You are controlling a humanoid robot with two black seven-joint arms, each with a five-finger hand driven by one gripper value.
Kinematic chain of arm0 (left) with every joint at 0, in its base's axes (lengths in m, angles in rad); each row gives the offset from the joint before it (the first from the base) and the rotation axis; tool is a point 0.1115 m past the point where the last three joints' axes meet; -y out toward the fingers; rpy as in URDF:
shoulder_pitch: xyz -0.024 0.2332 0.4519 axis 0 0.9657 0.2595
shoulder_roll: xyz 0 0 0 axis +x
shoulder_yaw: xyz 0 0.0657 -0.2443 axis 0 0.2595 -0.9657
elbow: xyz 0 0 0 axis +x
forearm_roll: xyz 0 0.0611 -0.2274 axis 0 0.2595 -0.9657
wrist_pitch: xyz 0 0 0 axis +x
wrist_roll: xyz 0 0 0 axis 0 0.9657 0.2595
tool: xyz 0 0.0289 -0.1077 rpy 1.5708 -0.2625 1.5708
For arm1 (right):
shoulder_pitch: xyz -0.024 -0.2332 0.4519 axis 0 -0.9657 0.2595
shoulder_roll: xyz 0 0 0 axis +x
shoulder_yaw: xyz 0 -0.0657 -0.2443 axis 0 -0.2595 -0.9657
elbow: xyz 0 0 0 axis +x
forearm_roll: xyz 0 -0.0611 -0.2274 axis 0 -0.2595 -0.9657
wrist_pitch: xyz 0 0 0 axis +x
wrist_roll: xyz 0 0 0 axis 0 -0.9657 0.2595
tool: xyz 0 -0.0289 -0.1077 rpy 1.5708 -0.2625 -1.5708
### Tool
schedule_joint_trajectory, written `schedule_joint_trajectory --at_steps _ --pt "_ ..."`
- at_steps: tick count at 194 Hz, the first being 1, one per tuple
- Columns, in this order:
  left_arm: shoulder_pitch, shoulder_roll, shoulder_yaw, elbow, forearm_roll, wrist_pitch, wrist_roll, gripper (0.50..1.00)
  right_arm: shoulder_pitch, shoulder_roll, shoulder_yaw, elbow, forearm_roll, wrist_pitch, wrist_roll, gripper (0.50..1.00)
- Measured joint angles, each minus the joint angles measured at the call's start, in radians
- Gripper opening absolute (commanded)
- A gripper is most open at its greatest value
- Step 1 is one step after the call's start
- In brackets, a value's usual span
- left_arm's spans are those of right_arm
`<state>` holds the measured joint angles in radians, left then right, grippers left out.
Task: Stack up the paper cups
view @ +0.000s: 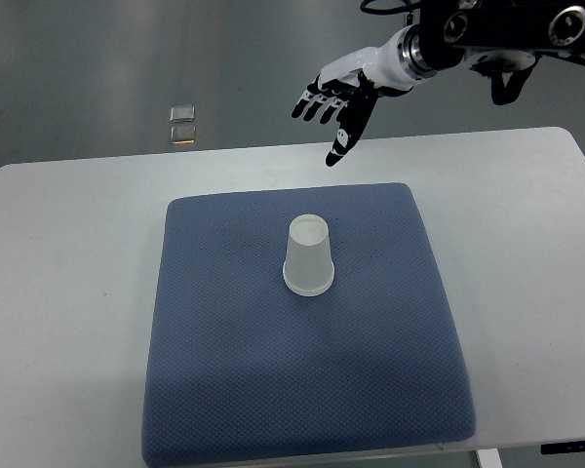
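Grey floor lies beyond a white table point(68, 224) carrying a blue mat point(224, 390). Above the table's far edge, the right robot hand point(336, 102) hangs released, fingers spread, holding nothing. Below it and well apart, a cup point(308, 255) stands upside down mid-mat. It looks light, thin and easily crushed, so a gentle grip around its sides seems best.

My view is bright and evenly lit from overhead, with soft shadows. A pale glare spreads over the floor point(127, 58). Focus is sharp throughout.
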<state>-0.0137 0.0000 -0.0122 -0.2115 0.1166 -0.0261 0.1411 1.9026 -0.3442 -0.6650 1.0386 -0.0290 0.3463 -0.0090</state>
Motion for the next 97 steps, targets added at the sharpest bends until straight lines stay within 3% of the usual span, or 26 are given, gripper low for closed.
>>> schedule_joint_trajectory --at_steps 33,59,97 --pt "-0.002 0.0 0.001 -0.002 0.0 0.0 0.0 1.0 -0.144 -0.106 0.217 -0.052 0.125 -0.031 0.011 0.903" --pt "-0.001 0.0 0.001 -0.002 0.0 0.0 0.0 1.0 -0.287 -0.127 0.412 -0.123 0.222 -0.092 0.045 0.903" --pt "-0.002 0.0 0.0 -0.005 0.0 0.0 0.0 1.0 -0.571 -0.112 0.766 -0.259 0.32 -0.124 0.106 0.903"
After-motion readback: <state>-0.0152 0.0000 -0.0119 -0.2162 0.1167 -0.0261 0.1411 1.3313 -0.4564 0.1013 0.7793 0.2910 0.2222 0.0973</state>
